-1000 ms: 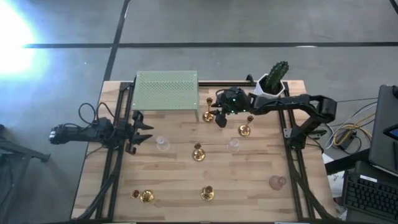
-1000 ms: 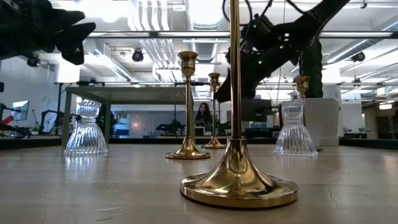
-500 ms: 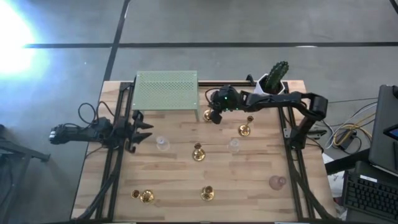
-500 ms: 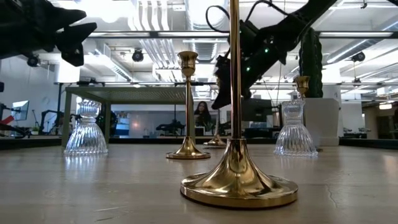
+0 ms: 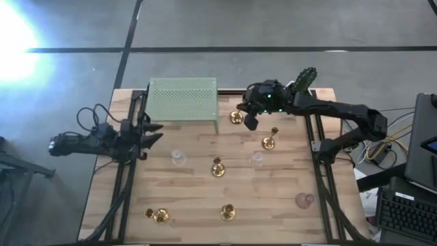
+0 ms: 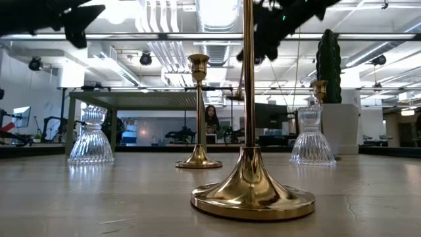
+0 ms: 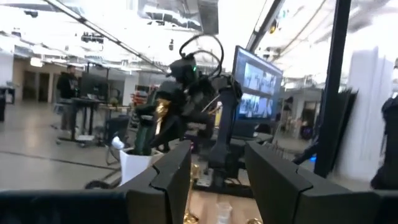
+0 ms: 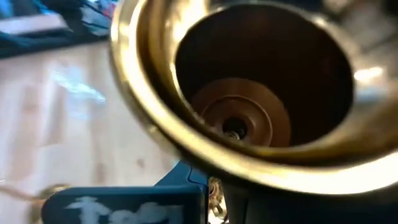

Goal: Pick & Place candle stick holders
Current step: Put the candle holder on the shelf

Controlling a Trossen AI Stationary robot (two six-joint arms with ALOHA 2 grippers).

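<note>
My right gripper hangs above the table's far middle, beside the green box, shut on a gold candle stick holder. In the right wrist view, one hollow round end of that holder fills the picture. The left wrist view shows it far off as a gold holder in the dark gripper. My left gripper waits open over the table's left edge. Other gold holders stand on their round bases. Two clear glass holders and a pinkish one sit on the wood. My right gripper holds the gold candle stick holder lifted clear of the table. Its hollow round end faces the wrist camera. The gripper's own body and that wide gold end hide the fingers, so the part they are on does not show.
A green perforated box stands at the far left centre, and a white pot with a cactus at the far right. A tall gold holder sits near the front left. Black frame rails run along both sides.
My right gripper went down to the gold holder beside the green box and took hold of it. It then rose and drew back toward the far right, lifting the holder off the table. My left arm has risen a little.
</note>
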